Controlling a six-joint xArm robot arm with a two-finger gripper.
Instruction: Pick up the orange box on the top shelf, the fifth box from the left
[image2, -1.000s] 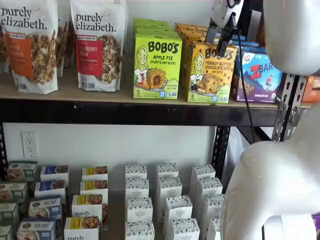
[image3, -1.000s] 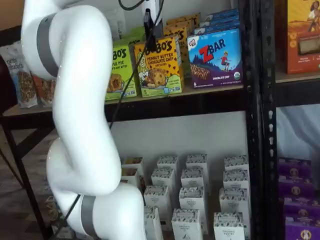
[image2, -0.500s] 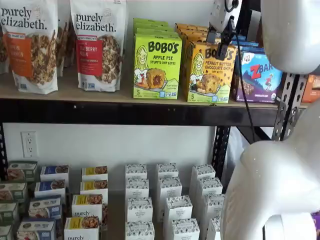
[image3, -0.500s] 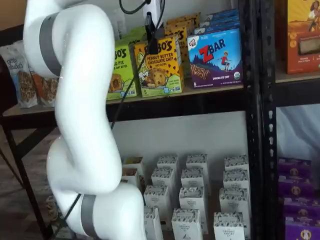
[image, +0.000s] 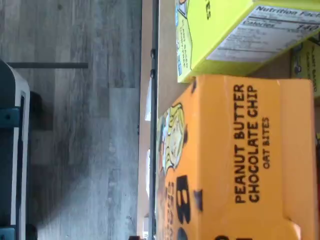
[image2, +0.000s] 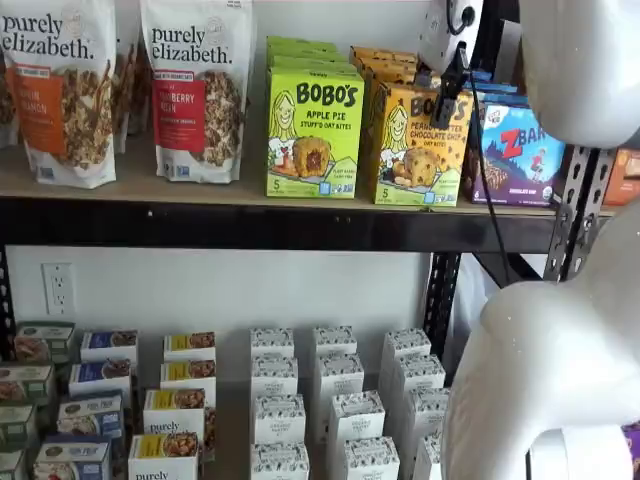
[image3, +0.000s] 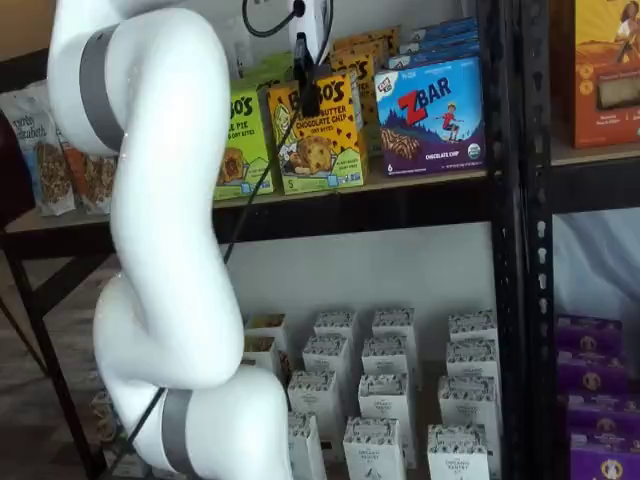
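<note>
The orange box (image2: 418, 145) stands upright on the top shelf (image2: 150, 185), between a lime-green Bobo's box (image2: 314, 130) and a blue ZBar box (image2: 520, 150). My gripper (image2: 449, 92) hangs from above at the box's upper right corner. Its black fingers show side-on, with no gap visible between them. The gripper (image3: 308, 95) overlaps the top front of the orange box (image3: 320, 140), which rests on the shelf and is not gripped. The lower right of the wrist view is filled by the orange box (image: 235, 160), showing its top face and front.
Granola bags (image2: 195, 90) stand at the left of the shelf. More orange boxes (image2: 385, 60) are stacked behind the front one. Small white cartons (image2: 335, 400) fill the lower level. Black uprights (image3: 510, 200) stand to the right. My white arm (image3: 160, 240) crosses in front.
My gripper has come down and a little closer to the orange box's top. The box has not moved.
</note>
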